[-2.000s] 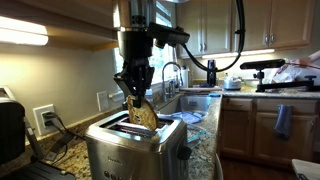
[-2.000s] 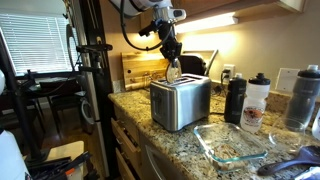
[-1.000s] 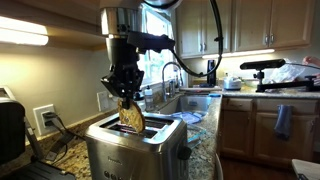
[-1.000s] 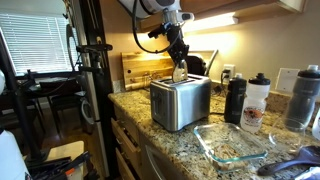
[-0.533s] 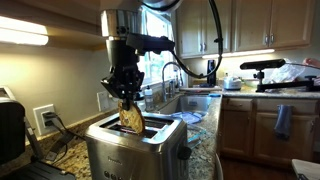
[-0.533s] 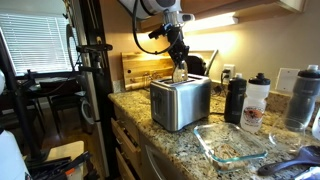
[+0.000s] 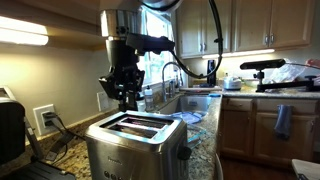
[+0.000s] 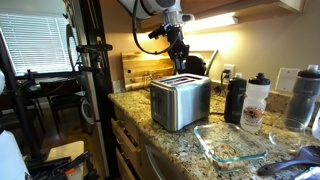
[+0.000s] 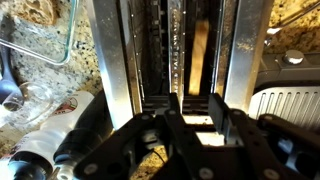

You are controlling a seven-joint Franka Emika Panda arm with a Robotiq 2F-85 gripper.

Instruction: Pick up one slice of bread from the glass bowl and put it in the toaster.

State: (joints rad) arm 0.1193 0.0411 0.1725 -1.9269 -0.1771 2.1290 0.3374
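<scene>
Bread slice (image 9: 200, 60) — mere edge in toaster (image 9: 110, 60)

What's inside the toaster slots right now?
In the wrist view, the slice of bread stands on edge in one slot of the toaster. The neighbouring slot shows only wire guides. The slice's lower part is hidden down in the dark slot.

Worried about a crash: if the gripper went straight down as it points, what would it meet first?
Probably the top of the toaster, by the slot holding the slice of bread; the gripper hangs right above, but depth is unclear.
</scene>
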